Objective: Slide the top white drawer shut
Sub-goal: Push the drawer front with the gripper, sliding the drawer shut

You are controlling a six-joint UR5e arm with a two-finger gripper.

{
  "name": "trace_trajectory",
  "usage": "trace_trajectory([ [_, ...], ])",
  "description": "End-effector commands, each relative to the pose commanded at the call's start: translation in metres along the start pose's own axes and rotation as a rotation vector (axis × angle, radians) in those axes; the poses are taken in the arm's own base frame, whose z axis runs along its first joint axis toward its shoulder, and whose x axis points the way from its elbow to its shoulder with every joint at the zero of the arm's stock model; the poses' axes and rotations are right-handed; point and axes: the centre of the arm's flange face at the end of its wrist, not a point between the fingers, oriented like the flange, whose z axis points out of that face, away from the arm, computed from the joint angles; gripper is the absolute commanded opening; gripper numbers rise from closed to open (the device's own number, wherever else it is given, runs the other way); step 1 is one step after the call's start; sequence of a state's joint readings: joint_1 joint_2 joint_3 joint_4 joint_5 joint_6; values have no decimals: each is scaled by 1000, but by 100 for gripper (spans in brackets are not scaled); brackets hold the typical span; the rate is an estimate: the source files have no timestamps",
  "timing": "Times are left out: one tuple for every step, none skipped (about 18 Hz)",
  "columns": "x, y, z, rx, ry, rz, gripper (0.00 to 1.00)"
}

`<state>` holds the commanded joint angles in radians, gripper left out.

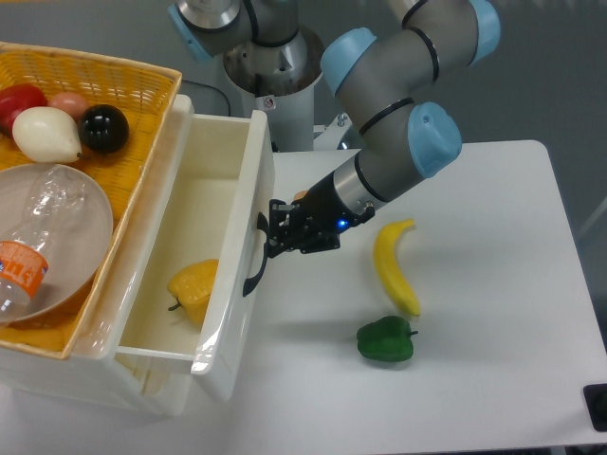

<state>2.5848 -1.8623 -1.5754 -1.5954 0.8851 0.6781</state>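
Observation:
The top white drawer [232, 256] stands partly open, a deep glossy cream box with a black curved handle [256, 270] on its front panel. A yellow bell pepper [193, 289] lies inside it near the front. My gripper [275, 230] presses against the drawer's handle, fingers close together with nothing held between them.
A yellow wicker basket [142, 81] on top of the unit holds a bowl with a plastic bottle, a black ball, a white fruit and red fruit. On the white table lie a banana [392, 263] and a green bell pepper [385, 339]. An orange object peeks out behind the gripper.

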Motion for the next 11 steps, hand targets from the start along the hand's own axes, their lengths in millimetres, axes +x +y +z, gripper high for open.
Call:
trace_trajectory([
  [1,0,1,-2,0,1,16],
  [2,0,2,-3,1,2,16],
  [2,0,2,-3,1,0,16],
  [3,-1,3,-4,1,0,16],
  [4,-1,5,-8,2,-1,16],
  [5,0,8,-12,3,0,16],
  [5,1,10,-13,6,-2,16],
  [5,1,12,-15,7,-2,16],
  [4,1,12,-16,8,-3,16],
  [4,1,12,-16,8,-3,16],
  [5,2,13,-18,9,-2,17],
])
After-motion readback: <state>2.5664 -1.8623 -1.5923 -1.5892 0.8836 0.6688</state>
